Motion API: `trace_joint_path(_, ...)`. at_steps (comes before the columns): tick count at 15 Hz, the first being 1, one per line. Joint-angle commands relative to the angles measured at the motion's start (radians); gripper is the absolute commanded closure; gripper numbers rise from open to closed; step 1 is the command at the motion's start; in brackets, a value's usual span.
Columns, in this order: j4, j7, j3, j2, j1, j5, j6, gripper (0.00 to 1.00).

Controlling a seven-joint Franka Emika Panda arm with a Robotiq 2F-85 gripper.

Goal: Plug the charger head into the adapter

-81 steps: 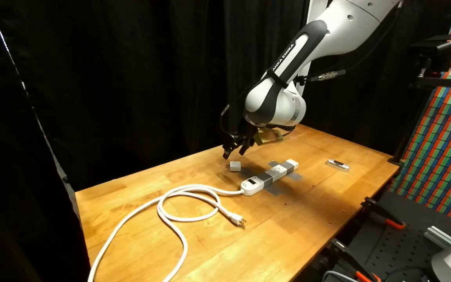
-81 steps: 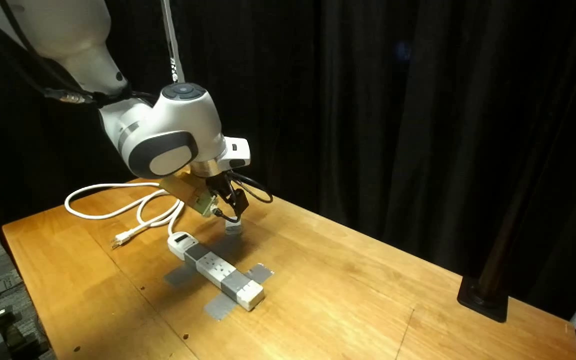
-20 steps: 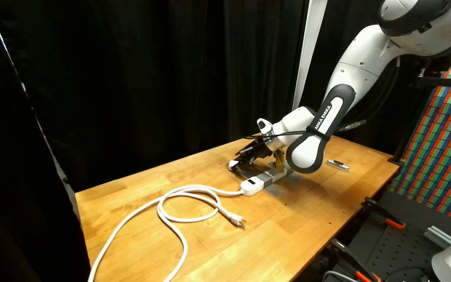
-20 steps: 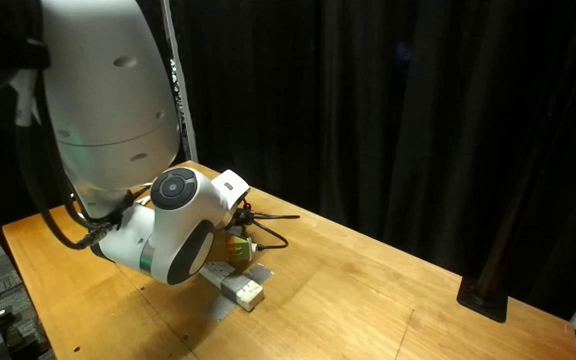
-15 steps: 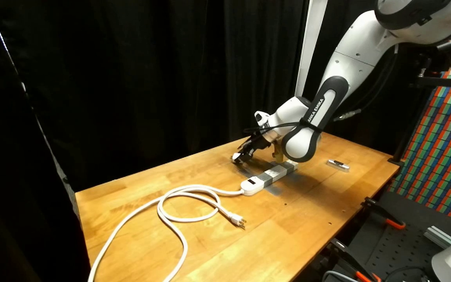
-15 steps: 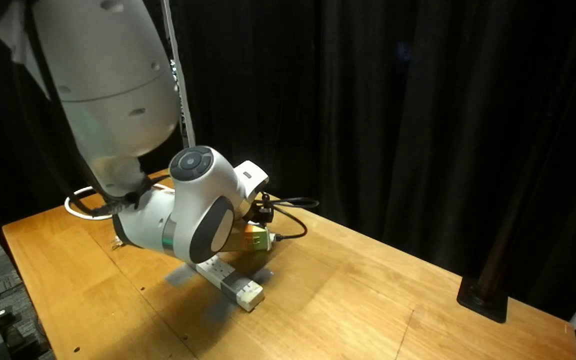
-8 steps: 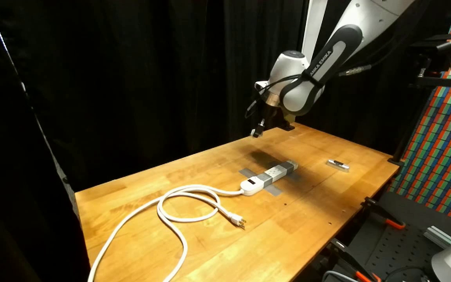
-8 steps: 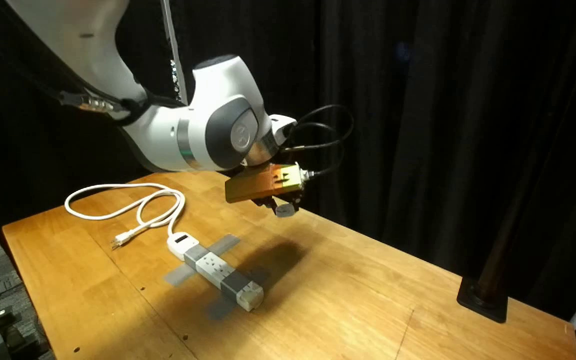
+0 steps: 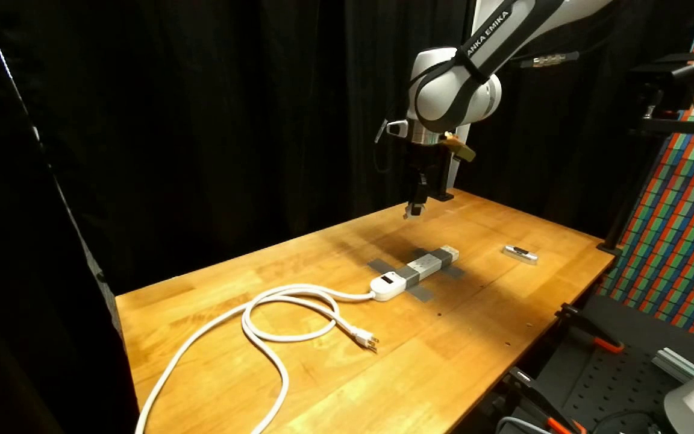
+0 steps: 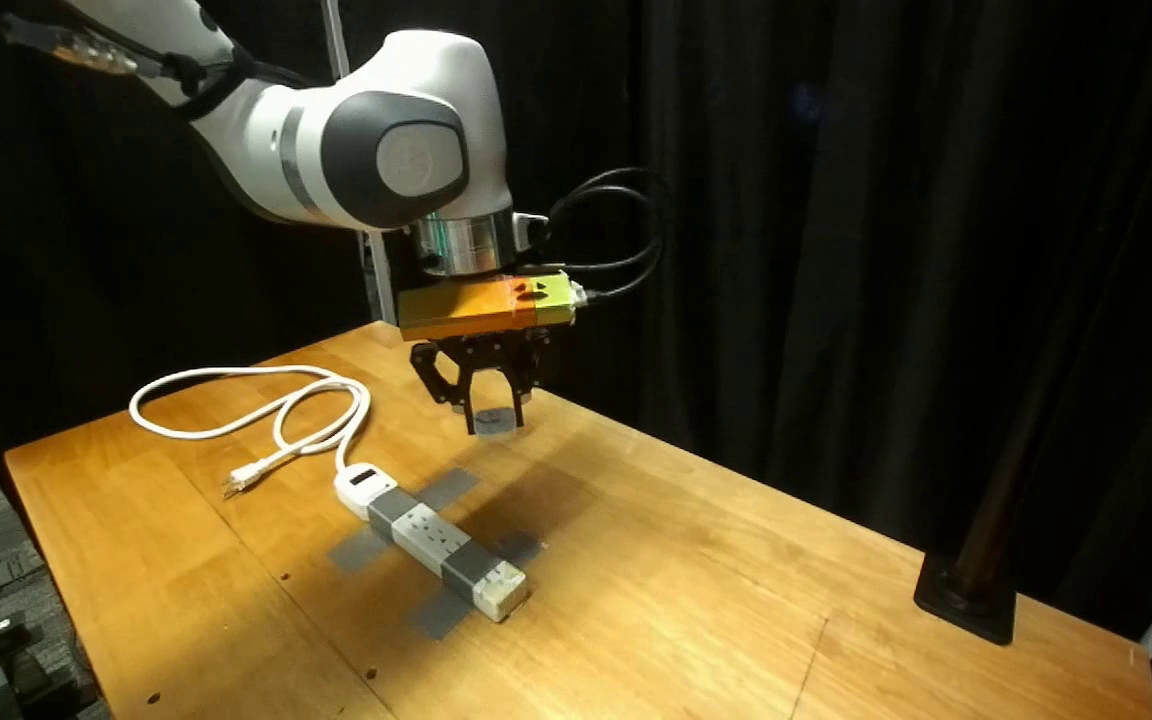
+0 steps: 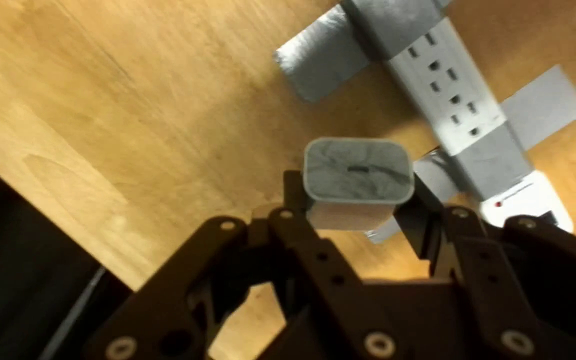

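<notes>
Charger head [image 11: 347, 181]: smooth plastic, streaked face
Power strip [image 11: 445, 93]: smooth plastic
Cable [image 9: 297, 338]: smooth plastic
Tape [image 11: 324, 59]: glossy where lit
Tabletop [image 10: 696, 600]: grained wood, soft sheen
Curtain [image 9: 202, 120]: matt cloth

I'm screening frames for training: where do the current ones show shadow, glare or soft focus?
Wrist view: bright glare on the gray tape beside the adapter; the end effector looks dark and slightly soft. Both exterior views: a soft shadow on the table near the adapter; the black curtain shows little detail.
</notes>
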Motion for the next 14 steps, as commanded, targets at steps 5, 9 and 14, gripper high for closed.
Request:
trace_joint_path(5, 0.003, -0.127, -0.157, -0.031, 0.195, -0.120, -0.336, 0.77)
trace_joint_path(9, 0.010, -0.146, -0.194, -0.029, 0.263, -0.266, -0.480, 0.77)
trace_joint_path(14, -0.001, -0.127, -0.194, -0.018, 0.265, -0.243, -0.454, 0.52)
